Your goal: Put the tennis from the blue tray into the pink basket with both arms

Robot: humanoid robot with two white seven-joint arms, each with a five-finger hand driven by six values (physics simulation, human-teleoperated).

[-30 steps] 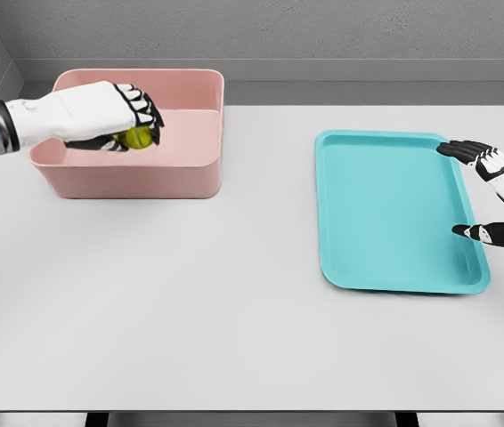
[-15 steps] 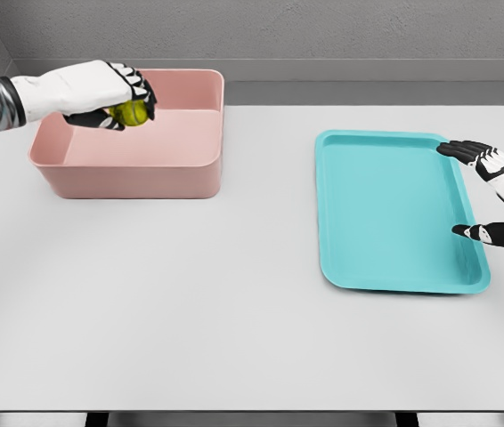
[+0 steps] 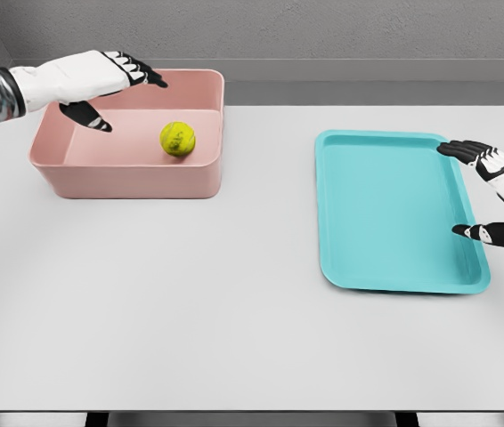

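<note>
A yellow-green tennis ball (image 3: 177, 139) lies inside the pink basket (image 3: 127, 176), toward its right side. My left hand (image 3: 114, 89) hovers over the basket's left half with fingers spread, holding nothing and apart from the ball. The blue tray (image 3: 394, 213) sits on the right of the table with nothing on it. At the tray's right edge rests my right hand (image 3: 479, 191), fingers relaxed and apart, grasping nothing.
The white table (image 3: 190, 302) extends wide between basket and tray and toward the front edge. A grey wall runs behind the table.
My left hand rose over the basket, then opened and released the ball, which dropped into the basket and sits to the right of the hand. The right hand has not moved.
</note>
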